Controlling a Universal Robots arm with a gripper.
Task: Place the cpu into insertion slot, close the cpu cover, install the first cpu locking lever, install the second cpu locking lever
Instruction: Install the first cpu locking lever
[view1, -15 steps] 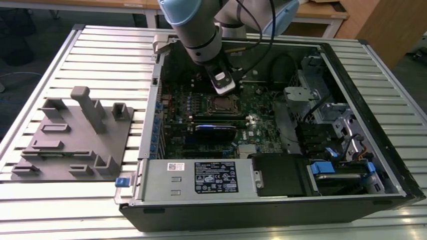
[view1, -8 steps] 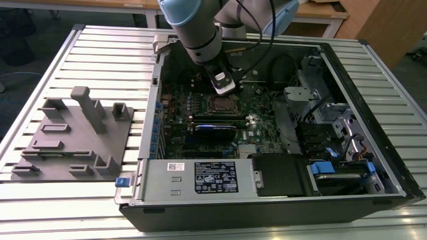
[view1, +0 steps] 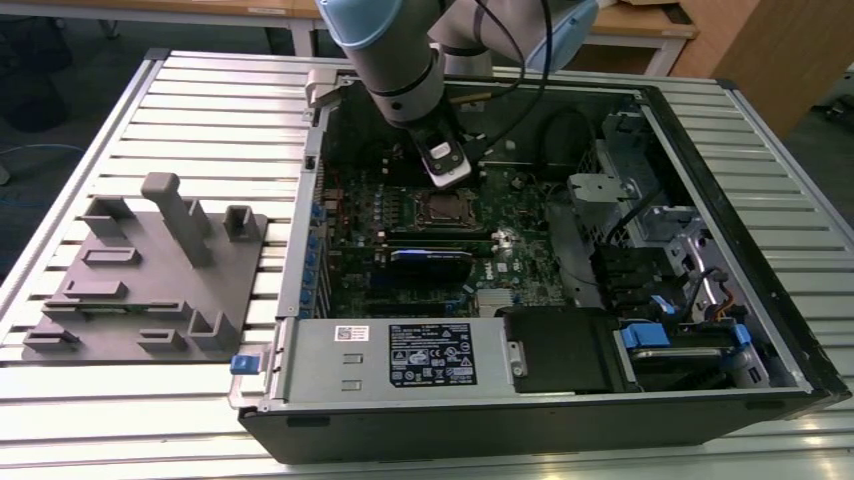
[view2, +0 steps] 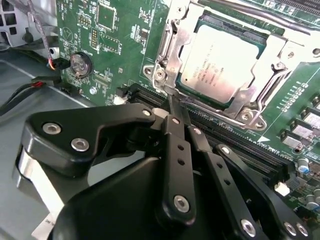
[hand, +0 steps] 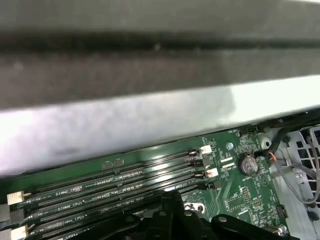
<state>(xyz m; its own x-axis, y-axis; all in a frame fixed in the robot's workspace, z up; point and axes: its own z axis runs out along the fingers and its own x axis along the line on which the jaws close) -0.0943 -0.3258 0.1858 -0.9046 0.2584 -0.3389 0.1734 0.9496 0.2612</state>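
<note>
The cpu (view2: 220, 57), a silver-grey square, lies in the insertion slot (view1: 441, 208) on the green motherboard inside the open computer case. The cpu cover (view2: 172, 55), a silver frame, lies flat around the chip. My gripper (view2: 174, 102) is shut, its black fingers (view2: 176, 145) pressed together. Their tips meet at the socket's edge, at a thin metal lever end by the cover's corner. In the exterior view the gripper (view1: 449, 172) hangs just behind the socket. A thin metal bar (view2: 260, 12) runs along the socket's far side.
Black memory slots (hand: 125, 180) run right beside the socket. A coin battery (view2: 80, 64) and loose cables lie near them. The case wall (hand: 150, 115) stands close by. Drive bays (view1: 667, 250) and a power supply (view1: 400, 355) crowd the case. A grey fixture plate (view1: 147, 270) sits outside, on the exterior view's left.
</note>
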